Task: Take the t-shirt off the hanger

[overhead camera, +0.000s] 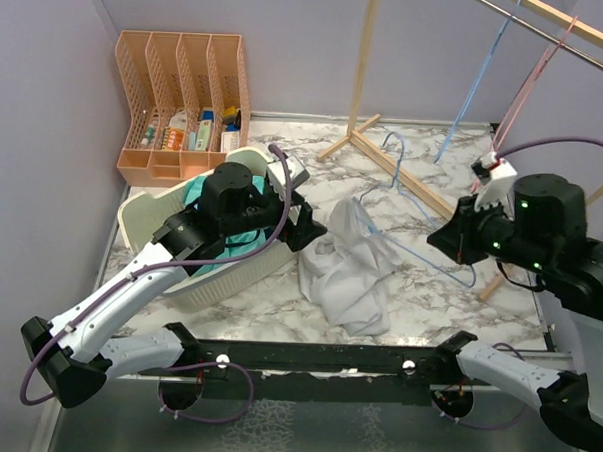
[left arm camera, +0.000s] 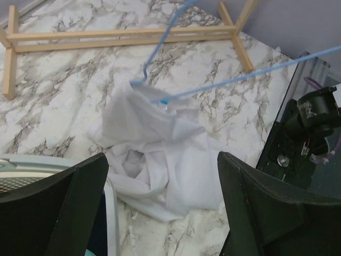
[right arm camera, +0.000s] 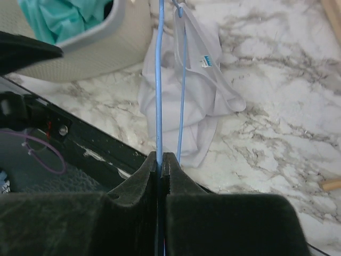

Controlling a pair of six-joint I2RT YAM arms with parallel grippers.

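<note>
The white t-shirt (overhead camera: pixel 348 270) lies crumpled on the marble table, also in the left wrist view (left arm camera: pixel 160 154) and the right wrist view (right arm camera: pixel 176 90). A thin blue wire hanger (overhead camera: pixel 398 170) runs from the shirt's collar toward the right, with one end still caught inside the cloth (left arm camera: pixel 234 79). My right gripper (overhead camera: pixel 451 238) is shut on the hanger's wire (right arm camera: pixel 160 80), pinched between its pads (right arm camera: pixel 161 156). My left gripper (overhead camera: pixel 307 224) hovers open just left of the shirt (left arm camera: pixel 162 157), jaws wide apart and nothing between them.
A white laundry basket (overhead camera: pixel 147 214) holding teal cloth sits under my left arm. An orange desk organizer (overhead camera: pixel 182 91) stands at the back left. A wooden rack base (overhead camera: pixel 385 155) crosses the back, with blue (overhead camera: pixel 478 84) and pink (overhead camera: pixel 528 86) hangers on its rail.
</note>
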